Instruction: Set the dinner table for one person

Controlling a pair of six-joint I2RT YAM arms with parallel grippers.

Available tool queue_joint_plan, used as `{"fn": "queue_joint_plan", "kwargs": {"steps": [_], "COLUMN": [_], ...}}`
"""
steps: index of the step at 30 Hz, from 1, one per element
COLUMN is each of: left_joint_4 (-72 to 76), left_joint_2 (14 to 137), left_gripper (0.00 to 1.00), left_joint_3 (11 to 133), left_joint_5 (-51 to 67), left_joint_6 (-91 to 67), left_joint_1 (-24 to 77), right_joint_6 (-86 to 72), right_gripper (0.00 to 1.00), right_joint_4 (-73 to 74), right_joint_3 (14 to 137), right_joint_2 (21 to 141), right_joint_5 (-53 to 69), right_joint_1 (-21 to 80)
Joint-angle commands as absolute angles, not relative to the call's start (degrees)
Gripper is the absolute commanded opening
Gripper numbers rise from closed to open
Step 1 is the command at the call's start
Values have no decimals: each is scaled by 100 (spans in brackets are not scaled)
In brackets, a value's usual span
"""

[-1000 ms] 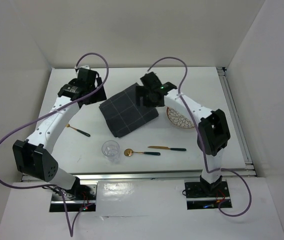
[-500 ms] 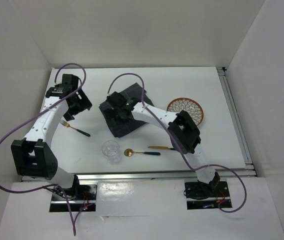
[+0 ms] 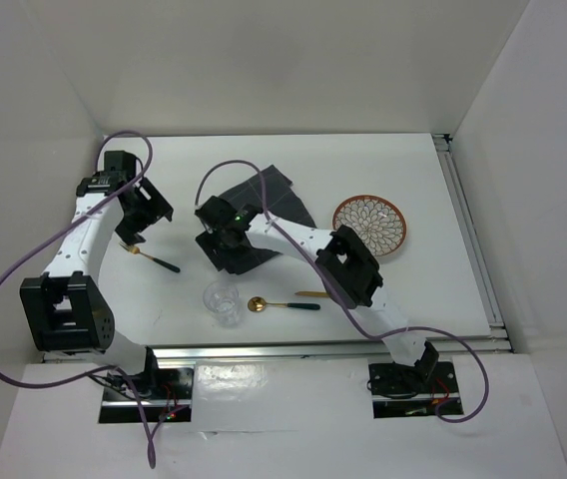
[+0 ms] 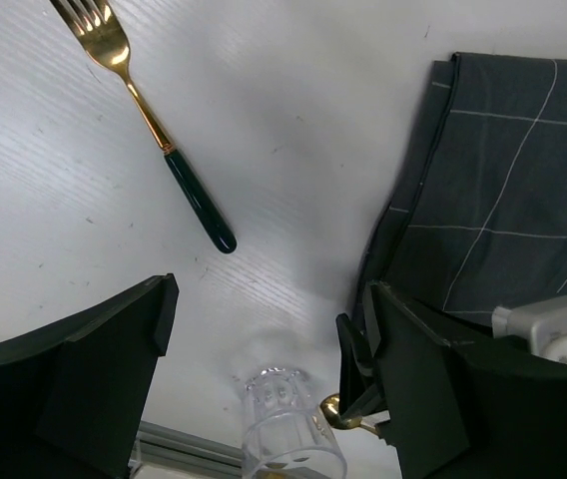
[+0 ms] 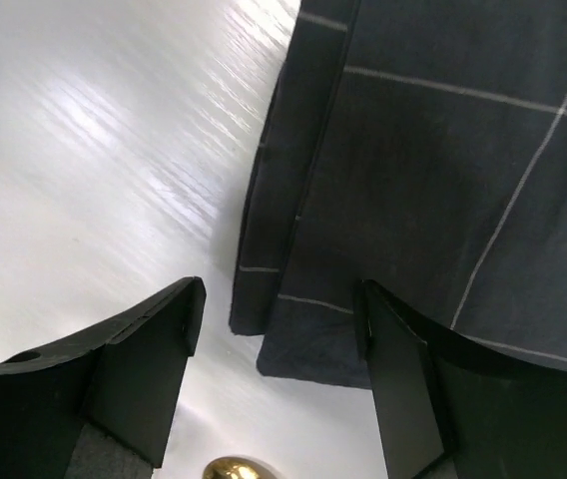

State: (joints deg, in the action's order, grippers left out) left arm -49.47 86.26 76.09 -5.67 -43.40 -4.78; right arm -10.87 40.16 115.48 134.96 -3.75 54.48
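The white dinner table (image 3: 403, 170) carries a dark grey checked mat (image 3: 269, 200), lying skewed at the middle. My right gripper (image 3: 226, 247) hangs over the mat's near-left corner. In the right wrist view this gripper (image 5: 282, 299) is open, its fingers on either side of the corner of the mat (image 5: 443, 170). My left gripper (image 3: 136, 220) is open and holds nothing, high above the table near a gold fork with a green handle (image 3: 156, 260). The left wrist view shows this gripper (image 4: 272, 289), the fork (image 4: 154, 130) and the mat (image 4: 503, 190).
A patterned plate (image 3: 371, 224) lies right of the mat. A clear glass (image 3: 223, 300) stands near the front edge, with a gold spoon (image 3: 282, 304) beside it. A gold knife (image 3: 310, 294) is partly under my right arm. White walls enclose the table.
My right gripper swung from the mat's far side to its near-left corner, uncovering the plate, and its jaws narrowed. My left gripper moved left, away from the mat, toward the fork.
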Motion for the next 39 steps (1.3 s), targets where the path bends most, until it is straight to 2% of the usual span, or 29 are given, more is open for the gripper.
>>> {"fn": "queue_joint_plan", "kwargs": {"steps": [1, 5, 8, 10, 11, 14, 15, 16, 24, 28, 35, 39], "left_joint_4": [-4860, -4808, -4755, -4755, -4755, -4685, -4615, -4553, -4605, -4605, -4229, -3877], "left_joint_2": [8745, 8798, 8851, 8921, 8982, 9043, 9105, 9105, 9729, 9834, 9757, 9625], "left_gripper": [93, 93, 92, 92, 92, 91, 90, 90, 83, 83, 80, 69], "left_joint_3": [7611, 7611, 7611, 7611, 7664, 7716, 7717, 7769, 8367, 8578, 8500, 8210], "left_joint_5": [-334, -272, -220, -159, -158, 122, 219, 411, 940, 1247, 1520, 1704], "left_joint_6": [-4219, -4166, -4104, -4104, -4052, -3999, -3903, -3798, -3524, -3410, -3120, -3015], "left_joint_1": [-501, -501, -501, -501, -501, -501, -501, -501, -448, -448, -273, -211], "right_joint_6": [-958, -958, -958, -958, -958, -958, -958, -958, -747, -633, -457, -518], "right_gripper": [72, 67, 57, 45, 32, 14, 3, 0, 0, 0, 0, 0], "right_joint_4": [4288, 4289, 4289, 4289, 4289, 4341, 4342, 4342, 4534, 4535, 4851, 4852], "right_joint_3": [11742, 11514, 11391, 11329, 11329, 11452, 11522, 11618, 11892, 12058, 13033, 13271], "right_joint_2": [13640, 13641, 13693, 13693, 13693, 13624, 13553, 13553, 12736, 12332, 12199, 12199], "right_joint_5": [-412, -536, -606, -659, -720, -773, -773, -826, -747, -800, -668, -562], "right_joint_1": [5476, 5476, 5476, 5476, 5476, 5476, 5476, 5476, 5203, 4940, 4527, 4316]}}
